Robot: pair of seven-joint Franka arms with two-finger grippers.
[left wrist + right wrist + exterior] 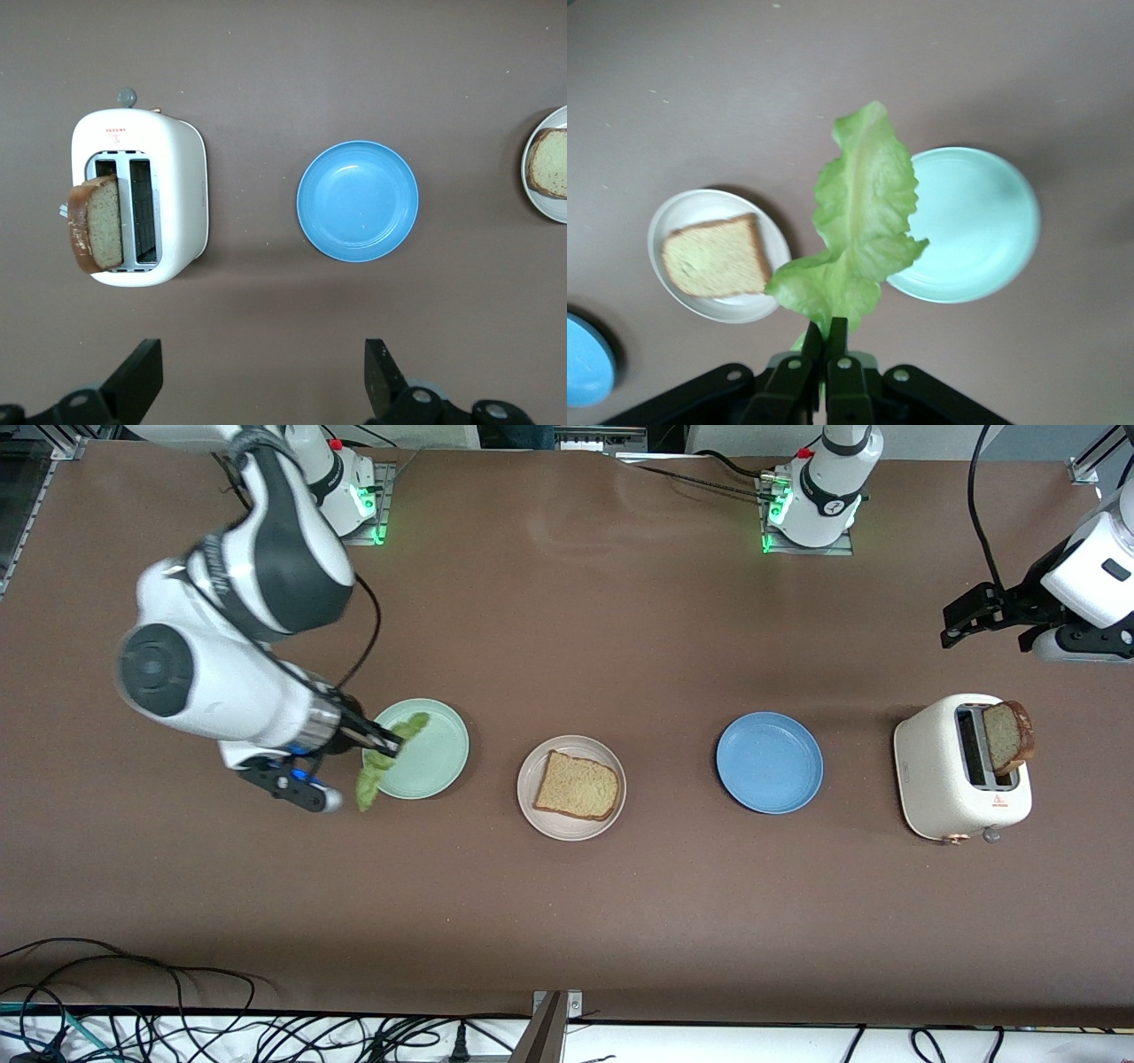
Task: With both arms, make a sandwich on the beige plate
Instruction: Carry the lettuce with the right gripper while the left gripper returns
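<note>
**Lettuce in grip, one slice plated**

Nearest the front cam: beige plate (571,787), mid-desk, w/ one toasted bread slice (577,786) lying flat in it.

Desk (567,921): brown, carries everything in a rough row.

Toaster (962,768): white, at the left arm's end of the desk. Two slots; second bread slice (1009,737) stands up out of one, other slot shows nothing in it.

Blue plate (769,762): betw. toaster and beige plate, nothing in it.

Mint green plate (419,748): toward the right arm's end, beside the beige plate. Nothing rests flat in it.

Lettuce leaf (383,763): ruffled green, lifted, hanging from the right end effector over the mint plate's rim & the desk just beside it.

Right arm: bent, held well above the desk by the mint plate. Right end effector (387,741) has fingers pinched tight on one end of the leaf.

Left arm: waits raised, over the desk near the toaster. Left end effector (973,622) has fingers spread wide, nothing betw. them.
</note>
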